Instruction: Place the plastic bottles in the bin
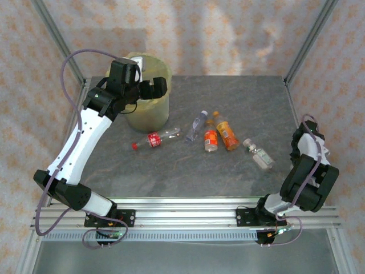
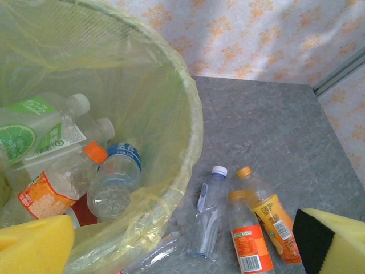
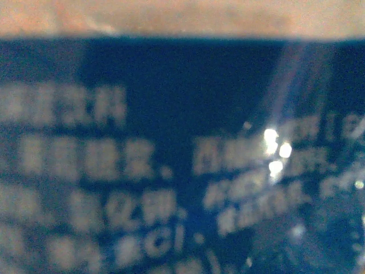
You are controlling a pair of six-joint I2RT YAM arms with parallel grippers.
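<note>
Left claw (image 1: pixel 149 88) spread wide, empty, above bin (image 1: pixel 149 117); right claw (image 1: pixel 300 142) state unreadable. Red-label bottle (image 1: pixel 157 138) lies on table (image 1: pixel 228 177) just near of bin, long axis left-right, cap left; left arm closer.

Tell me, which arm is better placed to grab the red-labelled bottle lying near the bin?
Probably the left: the left gripper hovers open over the bin, close to the red-labelled bottle, while the right arm sits folded at the right edge of the table.
</note>
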